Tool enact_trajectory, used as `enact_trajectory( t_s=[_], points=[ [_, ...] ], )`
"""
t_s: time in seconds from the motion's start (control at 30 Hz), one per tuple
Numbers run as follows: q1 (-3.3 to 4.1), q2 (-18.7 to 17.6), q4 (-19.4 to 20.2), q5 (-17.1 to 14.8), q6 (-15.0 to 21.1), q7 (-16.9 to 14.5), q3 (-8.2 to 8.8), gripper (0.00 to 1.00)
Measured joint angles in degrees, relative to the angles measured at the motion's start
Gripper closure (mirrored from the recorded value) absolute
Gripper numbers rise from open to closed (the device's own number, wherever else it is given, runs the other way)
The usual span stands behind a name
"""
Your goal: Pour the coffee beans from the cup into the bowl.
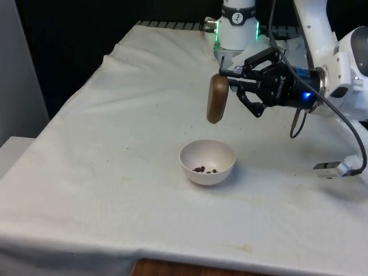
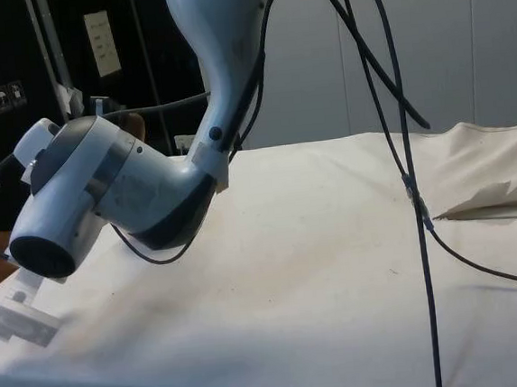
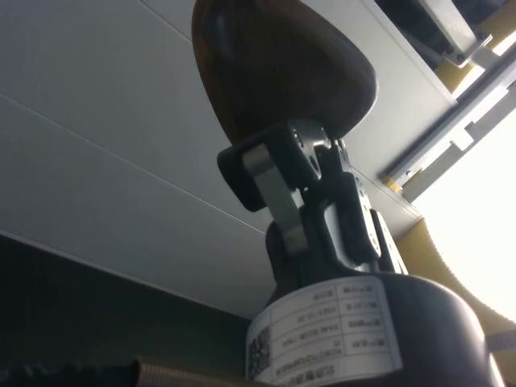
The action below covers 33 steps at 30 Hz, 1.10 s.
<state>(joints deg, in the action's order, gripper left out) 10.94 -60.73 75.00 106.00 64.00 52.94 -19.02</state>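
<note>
Currently we log the gripper (image 1: 225, 79) pinching the brown cup (image 1: 217, 99), tipped over in the air above and just behind the white bowl (image 1: 207, 163). Beans (image 1: 204, 169) already lie in the bowl; we judge the pour nearly done, with setting the cup down left. White cloth (image 1: 115, 144) lies open around; near edge close.

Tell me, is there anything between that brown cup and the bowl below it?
Nothing: in the front view only open air and bare white cloth separate the tipped cup, held by the gripper, from the bowl.
</note>
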Motion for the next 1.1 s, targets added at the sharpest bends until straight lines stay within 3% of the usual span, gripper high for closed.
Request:
enact_trajectory(
  t_s=[0.4,1.1],
  points=[
    [-0.17,0.0,0.0,0.0,0.0,0.6,-0.29,1.0],
    [-2.92,1.3,-0.3,-1.7,0.1,2.6,-4.76,1.0]
  ],
)
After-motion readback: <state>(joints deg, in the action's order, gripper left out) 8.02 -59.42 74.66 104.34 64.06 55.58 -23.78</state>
